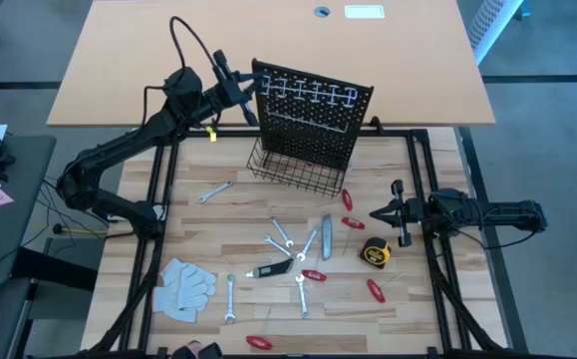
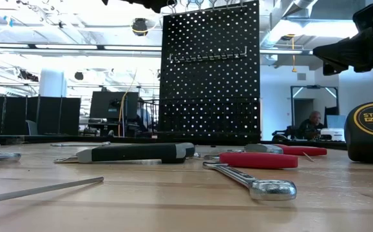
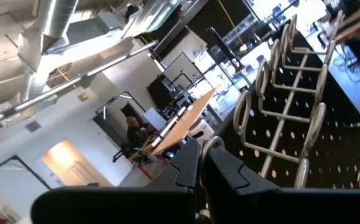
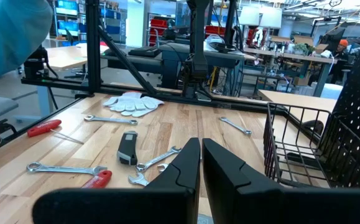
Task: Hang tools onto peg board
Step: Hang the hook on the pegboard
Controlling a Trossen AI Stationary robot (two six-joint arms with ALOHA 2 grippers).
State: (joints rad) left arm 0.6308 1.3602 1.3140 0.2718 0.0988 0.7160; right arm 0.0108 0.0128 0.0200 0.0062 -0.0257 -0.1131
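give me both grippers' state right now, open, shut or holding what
Left gripper: fingers shut, a metal hook's loop visible between them, raised at the peg board's top hooks.
Right gripper: fingers shut, empty, hanging over the table's right side near the tape measure.

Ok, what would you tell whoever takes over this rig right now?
Left pincer: shut, up at the peg board's top hooks; whether it holds anything is unclear.
Right pincer: shut, empty, hovering beside the tape measure.
Wrenches, red-handled screwdrivers and utility knife all lie on the table.
Done: no tool visibly hung. Left: practically everything.
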